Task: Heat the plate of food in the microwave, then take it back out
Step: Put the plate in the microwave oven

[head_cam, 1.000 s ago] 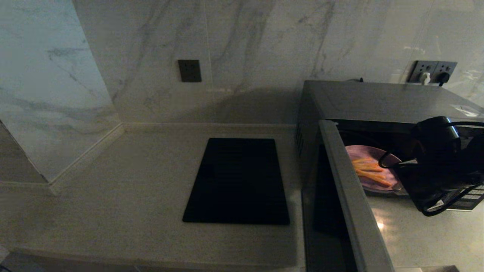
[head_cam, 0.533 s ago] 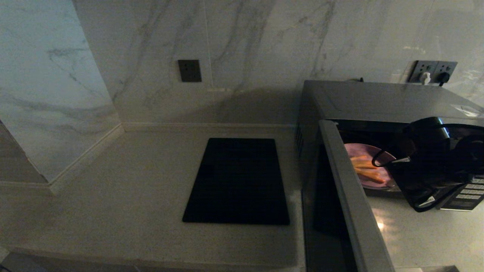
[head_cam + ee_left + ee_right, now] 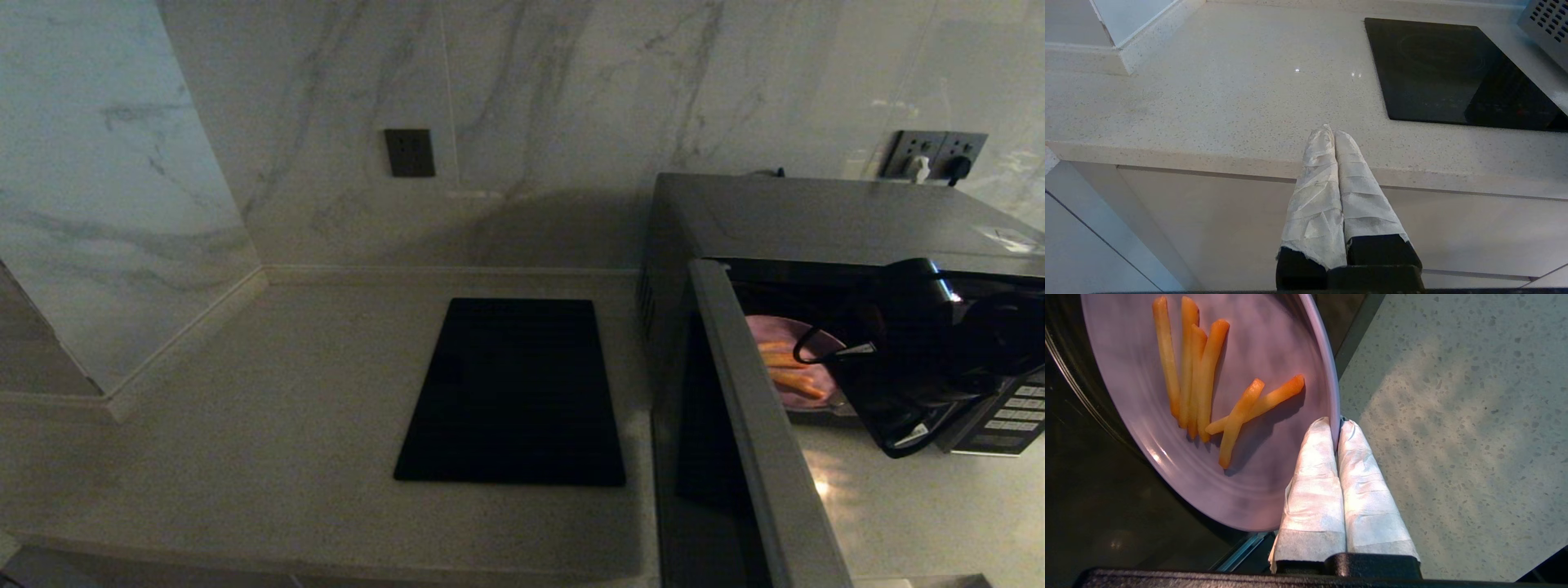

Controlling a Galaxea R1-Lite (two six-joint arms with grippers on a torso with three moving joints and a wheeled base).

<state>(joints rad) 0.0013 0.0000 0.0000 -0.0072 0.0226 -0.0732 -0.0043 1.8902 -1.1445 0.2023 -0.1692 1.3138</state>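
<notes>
Plate at microwave mouth, door open; held by right end effector.

Plate (image 3: 1257, 473) with orange sticks sits partly inside the microwave (image 3: 816, 220), rim pinched between the right end effector (image 3: 1337, 428) fingers. Heating status not visible; judged mid-transfer, with door closing or set-down on the worktop (image 3: 245, 392) remaining. Left end effector (image 3: 1333, 136) parked with fingers together, empty, off the worktop edge, well apart from the microwave.

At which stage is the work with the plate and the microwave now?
The silver-grey microwave has its door open. The right gripper has its jaws shut on the rim of the small lilac plate of orange food sticks, at the oven's opening. The left gripper is parked, shut, near the counter edge. Whether heating is done cannot be told.
</notes>
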